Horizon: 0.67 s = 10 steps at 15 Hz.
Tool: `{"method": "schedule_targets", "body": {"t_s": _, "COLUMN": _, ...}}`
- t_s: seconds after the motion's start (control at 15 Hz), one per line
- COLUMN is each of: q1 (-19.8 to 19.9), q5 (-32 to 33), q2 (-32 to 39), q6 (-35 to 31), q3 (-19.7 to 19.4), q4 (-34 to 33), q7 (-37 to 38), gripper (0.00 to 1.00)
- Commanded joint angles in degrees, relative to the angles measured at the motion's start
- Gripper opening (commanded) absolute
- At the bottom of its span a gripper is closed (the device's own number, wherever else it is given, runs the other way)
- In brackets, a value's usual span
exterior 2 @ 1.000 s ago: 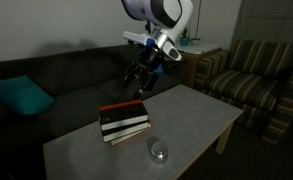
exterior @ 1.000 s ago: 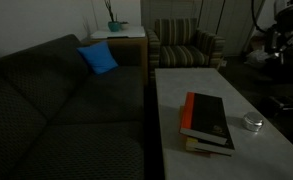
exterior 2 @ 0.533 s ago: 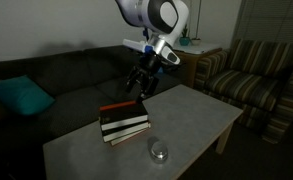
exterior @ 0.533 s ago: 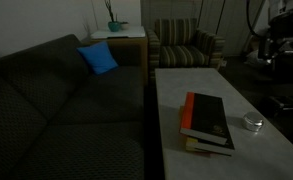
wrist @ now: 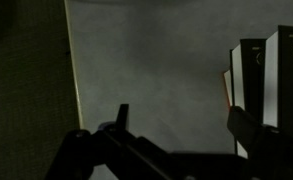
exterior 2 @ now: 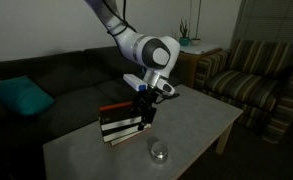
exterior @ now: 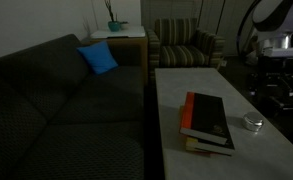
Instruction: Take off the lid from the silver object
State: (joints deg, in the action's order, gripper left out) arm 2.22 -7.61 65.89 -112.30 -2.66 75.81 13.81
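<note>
The silver object [exterior: 253, 123] is a small low round tin on the pale table, with its lid [exterior 2: 159, 149] sitting on top; it shows in both exterior views. My gripper [exterior 2: 143, 114] hangs over the table just beside the book stack, some way from the tin. In the wrist view the gripper [wrist: 181, 125] is open with nothing between the fingers, and bare table, the book edges and a dark area past the table's edge show below it. The tin is out of the wrist view.
A black-and-orange book stack [exterior: 206, 121] lies on the table [exterior 2: 201, 110] next to the tin, also seen in the wrist view [wrist: 261, 80]. A dark sofa [exterior: 56, 110] with a blue cushion [exterior: 98, 58] runs along the table. A striped armchair [exterior 2: 256, 75] stands at the table's end.
The arm has moved almost straight down, bringing the gripper lower over the table beside the books. The tin and books have not moved.
</note>
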Motion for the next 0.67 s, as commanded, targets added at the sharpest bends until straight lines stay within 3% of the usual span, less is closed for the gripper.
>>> {"method": "schedule_targets", "body": {"t_s": 0.0, "q1": 0.24, "q5": 0.14, "q2": 6.22, "q6": -1.14, "q3": -0.97, "q4": -5.16, "q7": 1.65, "gripper": 1.00}}
{"method": "schedule_targets", "body": {"t_s": 0.07, "q1": 0.68, "q5": -0.02, "q2": 7.43, "q6": 0.27, "q3": -0.76, "q4": -6.26, "q7": 1.33, "gripper": 1.00}}
{"method": "schedule_targets", "body": {"t_s": 0.13, "q1": 0.13, "q5": 0.02, "q2": 4.63, "q6": -0.76, "q3": -0.59, "q4": -2.99, "q7": 1.04, "gripper": 1.00}}
{"method": "schedule_targets", "body": {"t_s": 0.4, "q1": 0.47, "q5": 0.03, "q2": 7.48, "q6": -0.70, "q3": -0.63, "q4": -5.37, "q7": 1.05, "gripper": 1.00}}
{"method": "schedule_targets", "body": {"t_s": 0.6, "q1": 0.52, "q5": 0.17, "q2": 8.03, "q6": -5.19, "q3": -0.60, "q4": -5.50, "q7": 0.21, "gripper": 1.00}}
